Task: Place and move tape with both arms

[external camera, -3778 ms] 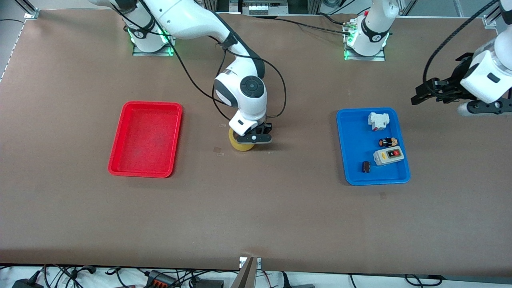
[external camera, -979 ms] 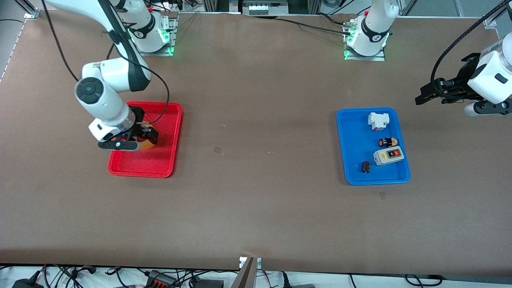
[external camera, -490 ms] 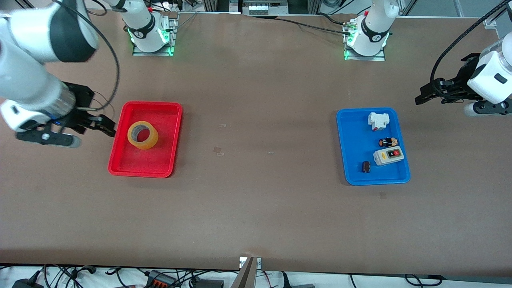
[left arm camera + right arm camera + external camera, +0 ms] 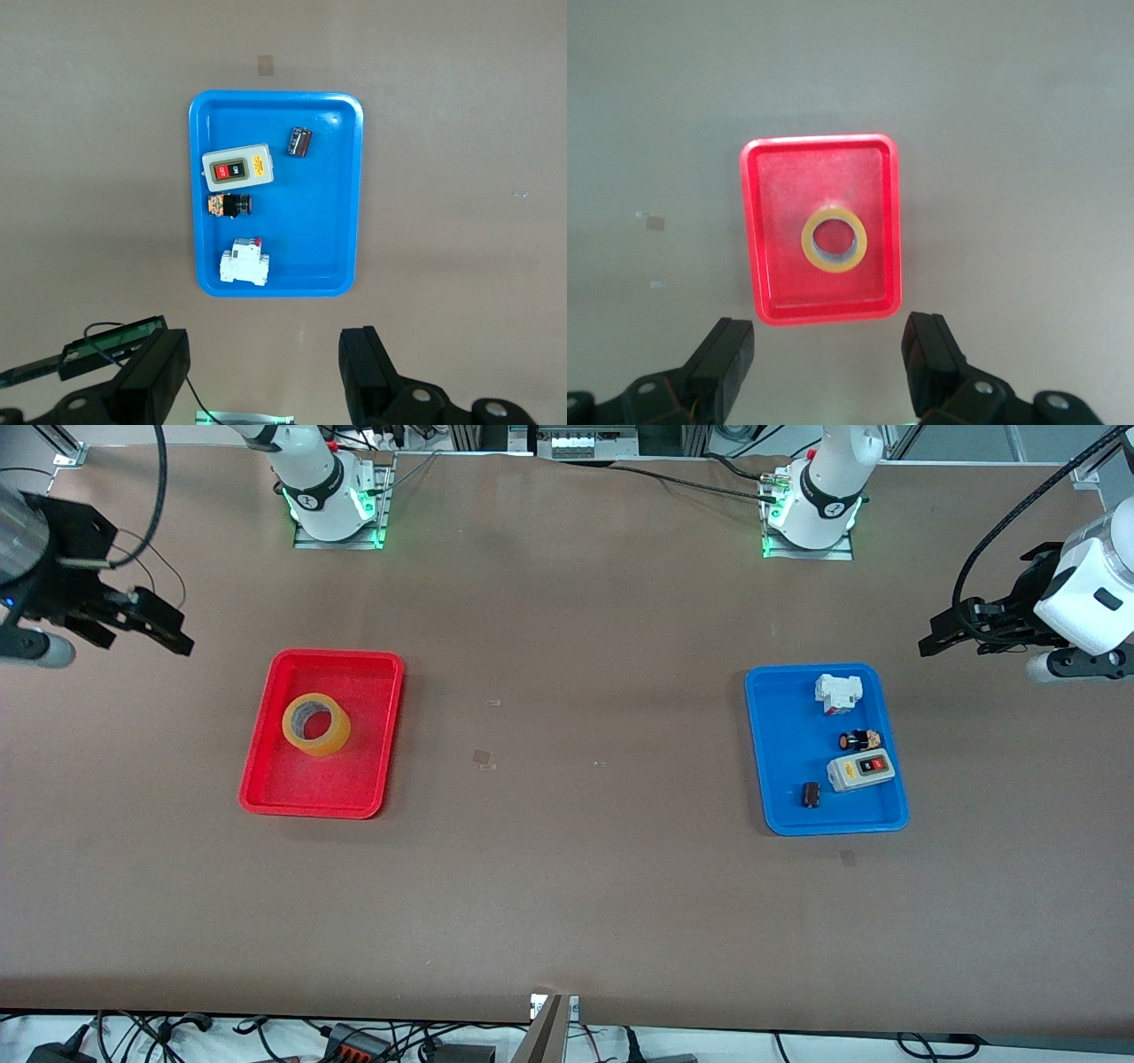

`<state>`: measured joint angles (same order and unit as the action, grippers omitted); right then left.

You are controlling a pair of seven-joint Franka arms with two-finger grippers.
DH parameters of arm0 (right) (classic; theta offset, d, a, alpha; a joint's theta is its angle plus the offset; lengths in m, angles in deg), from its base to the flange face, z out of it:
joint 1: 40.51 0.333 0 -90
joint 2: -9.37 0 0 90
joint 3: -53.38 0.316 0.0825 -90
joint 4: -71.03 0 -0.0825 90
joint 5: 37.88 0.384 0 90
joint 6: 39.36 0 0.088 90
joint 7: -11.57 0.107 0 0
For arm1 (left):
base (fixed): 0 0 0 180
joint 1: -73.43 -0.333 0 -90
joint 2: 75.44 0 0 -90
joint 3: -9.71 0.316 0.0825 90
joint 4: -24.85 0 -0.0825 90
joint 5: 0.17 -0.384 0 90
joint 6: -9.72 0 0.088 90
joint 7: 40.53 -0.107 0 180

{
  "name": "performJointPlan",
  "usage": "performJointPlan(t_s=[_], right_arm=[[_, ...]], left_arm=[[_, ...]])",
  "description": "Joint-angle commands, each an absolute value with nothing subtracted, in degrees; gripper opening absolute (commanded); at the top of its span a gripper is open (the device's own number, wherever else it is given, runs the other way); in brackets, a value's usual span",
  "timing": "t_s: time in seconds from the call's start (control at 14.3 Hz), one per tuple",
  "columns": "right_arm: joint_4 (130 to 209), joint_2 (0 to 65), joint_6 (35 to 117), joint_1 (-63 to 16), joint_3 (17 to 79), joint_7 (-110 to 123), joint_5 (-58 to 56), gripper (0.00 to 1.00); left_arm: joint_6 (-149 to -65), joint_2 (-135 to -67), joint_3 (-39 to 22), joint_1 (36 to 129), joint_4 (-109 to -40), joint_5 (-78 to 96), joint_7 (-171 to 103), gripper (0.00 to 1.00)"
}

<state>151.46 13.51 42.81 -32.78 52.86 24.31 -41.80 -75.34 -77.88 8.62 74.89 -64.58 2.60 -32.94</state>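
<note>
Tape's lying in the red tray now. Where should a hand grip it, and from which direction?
Come straight down from above. The tape lies flat in the red tray, hole upward, so put one finger inside the hole and one outside, pinching the ring wall. Its tray-centre side probably leaves most room.

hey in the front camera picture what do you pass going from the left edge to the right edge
Right claw → red tray holding the tape → blue tray of small parts → left claw.

Two white arms, black at the hands

Green lights are glowing at both round bases (image 4: 335, 509); black cables are looping off glossy white shells toward black two-finger grippers (image 4: 941, 640).
</note>
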Motion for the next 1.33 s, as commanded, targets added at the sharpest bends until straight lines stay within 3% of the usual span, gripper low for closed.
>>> performJointPlan(t_s=[0.0, 0.42, 1.26], right_arm=[[151.7, 11.3, 41.0, -33.2, 51.7, 22.9, -40.6, 0.99], [154.7, 9.6, 41.3, -33.5, 48.0, 18.0, -40.3, 0.99], [154.8, 10.2, 42.7, -32.9, 48.5, 18.6, -40.2, 0.98]], left_arm=[[-74.9, -76.3, 8.3, 74.5, -65.7, 2.8, -34.0, 1.00], [-75.3, -76.3, 8.4, 74.5, -65.7, 2.7, -34.0, 1.00], [-75.4, -76.4, 8.3, 74.5, -65.7, 2.4, -34.0, 1.00]])
